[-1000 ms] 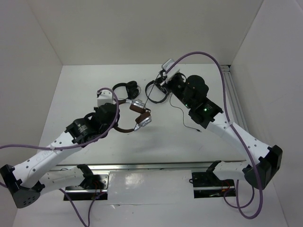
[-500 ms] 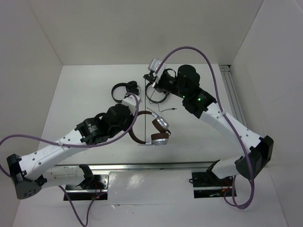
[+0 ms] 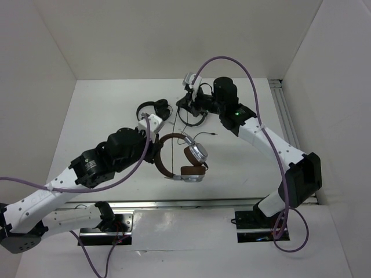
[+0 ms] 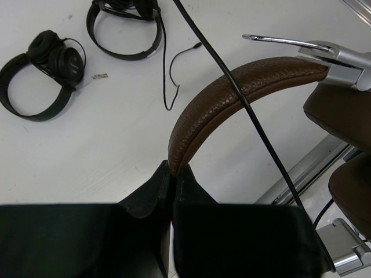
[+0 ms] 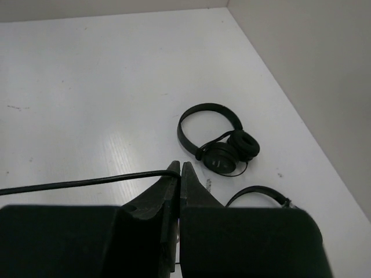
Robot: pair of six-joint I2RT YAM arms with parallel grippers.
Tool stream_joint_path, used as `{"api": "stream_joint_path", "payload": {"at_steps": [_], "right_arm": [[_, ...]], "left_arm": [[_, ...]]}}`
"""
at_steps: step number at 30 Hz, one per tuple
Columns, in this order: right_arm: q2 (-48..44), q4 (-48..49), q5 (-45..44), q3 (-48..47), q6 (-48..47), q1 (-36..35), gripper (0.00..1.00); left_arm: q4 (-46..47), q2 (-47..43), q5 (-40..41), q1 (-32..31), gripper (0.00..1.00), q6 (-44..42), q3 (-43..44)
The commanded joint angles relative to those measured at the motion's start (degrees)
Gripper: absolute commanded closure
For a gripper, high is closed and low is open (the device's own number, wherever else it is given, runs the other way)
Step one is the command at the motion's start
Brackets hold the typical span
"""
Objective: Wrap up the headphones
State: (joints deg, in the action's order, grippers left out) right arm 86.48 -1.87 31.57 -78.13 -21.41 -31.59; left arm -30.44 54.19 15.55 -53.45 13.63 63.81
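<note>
The headphones (image 3: 186, 156) have a brown headband (image 4: 232, 92), brown ear pads and silver earcups (image 3: 199, 152). They hang above the table's front middle. My left gripper (image 3: 155, 152) is shut on the middle of the headband (image 4: 173, 169). The thin black cable (image 4: 243, 98) runs taut across the headband, from the lower earcup up to my right gripper (image 3: 181, 103). My right gripper (image 5: 180, 168) is shut on the cable (image 5: 87, 182) at its fingertips, held above the table near the two black headphones.
Two small all-black headphones lie at the back middle, one (image 3: 152, 109) to the left and one (image 3: 194, 117) under my right gripper; both show in the left wrist view (image 4: 49, 63) (image 4: 124, 37) and right wrist view (image 5: 223, 145) (image 5: 255, 194). A metal rail (image 3: 174, 204) runs along the front edge.
My left gripper has lifted the headphones and carried them right and toward the front, turning them. My right gripper has moved left with the cable, which now runs straight.
</note>
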Motion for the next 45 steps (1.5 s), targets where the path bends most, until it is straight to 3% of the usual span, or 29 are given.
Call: {"api": "stream_joint_path", "payload": {"at_steps": [1, 15, 22, 27, 34, 40, 45], "right_arm": [[-1.39, 8.54, -1.07, 2.36, 3.91, 1.8, 1.0], [-8.78, 22.24, 1.99, 17.3, 13.05, 2.33, 1.0], [-10.8, 30.16, 7.19, 24.85, 18.24, 0.14, 1.0], [-12.47, 33.68, 3.41, 29.61, 18.24, -3.38, 0.99], [-10.28, 36.49, 3.41, 30.75, 20.26, -7.17, 0.86], [-9.75, 47.82, 7.01, 36.9, 27.03, -9.01, 0.83], [-9.75, 54.24, 6.31, 39.72, 29.39, -12.17, 0.83]], "left_arm": [[0.99, -3.03, -1.76, -0.87, 1.0, 0.6, 3.42], [-1.9, -15.51, 17.22, -0.87, 1.0, 16.07, 9.65], [-8.85, -14.64, 27.67, -0.87, 1.0, 25.64, 14.15], [-7.19, -15.96, 27.69, -0.87, 1.0, 29.09, 14.15], [-3.06, -17.1, 27.94, -0.87, 1.0, 33.48, 13.62], [-1.03, -15.18, 31.03, -0.87, 1.0, 34.8, 17.04], [-1.03, -10.61, 29.1, -0.87, 1.0, 34.8, 22.23]]}}
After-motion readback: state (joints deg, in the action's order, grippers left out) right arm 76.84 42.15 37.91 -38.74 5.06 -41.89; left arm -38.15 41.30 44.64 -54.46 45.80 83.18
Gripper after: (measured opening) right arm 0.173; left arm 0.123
